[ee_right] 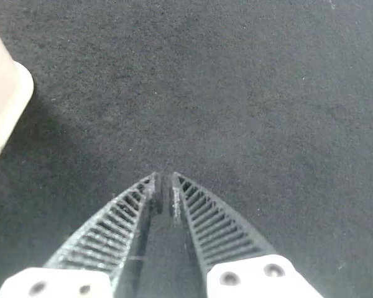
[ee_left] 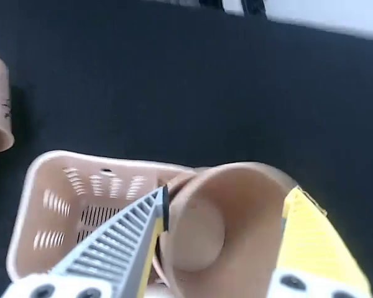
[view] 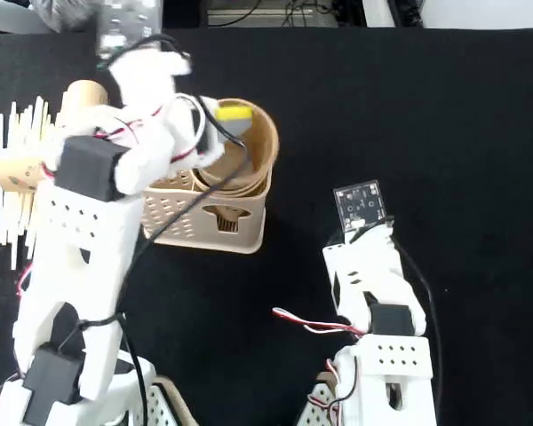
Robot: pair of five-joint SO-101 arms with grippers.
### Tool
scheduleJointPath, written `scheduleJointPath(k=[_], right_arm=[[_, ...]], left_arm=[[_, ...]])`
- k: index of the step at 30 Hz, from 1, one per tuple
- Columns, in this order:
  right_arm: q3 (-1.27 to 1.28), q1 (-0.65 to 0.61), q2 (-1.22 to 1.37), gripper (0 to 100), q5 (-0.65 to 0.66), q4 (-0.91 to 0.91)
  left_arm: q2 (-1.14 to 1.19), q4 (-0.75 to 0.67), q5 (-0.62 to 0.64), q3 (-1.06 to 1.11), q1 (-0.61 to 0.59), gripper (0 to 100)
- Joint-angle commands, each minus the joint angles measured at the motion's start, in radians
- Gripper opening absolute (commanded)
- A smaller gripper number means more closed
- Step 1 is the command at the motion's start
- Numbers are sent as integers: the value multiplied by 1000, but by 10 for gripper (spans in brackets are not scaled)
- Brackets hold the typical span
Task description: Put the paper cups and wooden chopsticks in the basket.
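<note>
The black worktop carries the basket. The wooden chopsticks lie left of it, with two loose paper cups by them. The left pincer grasps another cup over the basket's edge. The right pincer is clenched, empty

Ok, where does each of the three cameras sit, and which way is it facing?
High view: fixed above the table, looking down; both arms show, left arm over the basket, right arm apart.
Left wrist view: on the left wrist, looking along the left jaws, which clamp a paper cup over the basket.
Right wrist view: on the right wrist, looking down at the table past the shut right jaws.
Shared: cup and basket, in high and left wrist views.
</note>
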Motion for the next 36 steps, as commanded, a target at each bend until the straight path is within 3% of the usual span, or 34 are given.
scheduleJointPath(k=[1,8,15,19,22,25,29,33,36], right_arm=[[-4,2,-2,43,9,-20],[-2,2,-2,43,9,-20],[-1,2,-2,43,41,-21],[-1,2,-4,43,41,-21],[-1,2,-4,43,41,-21],[-1,2,-4,43,41,-21],[-1,2,-4,43,41,-21],[-1,2,-4,43,41,-21],[-1,2,-4,43,41,-21]], left_arm=[[-9,-17,37,-48,-27,300],[-25,-12,38,-70,-179,298],[-167,123,34,-150,-556,296],[-193,149,-6,-39,-754,299],[-190,141,-84,110,-789,300],[-198,21,-133,325,-788,300],[-192,-250,-278,576,-796,301],[-190,-446,-454,745,-796,301],[-190,-540,-506,816,-791,301]])
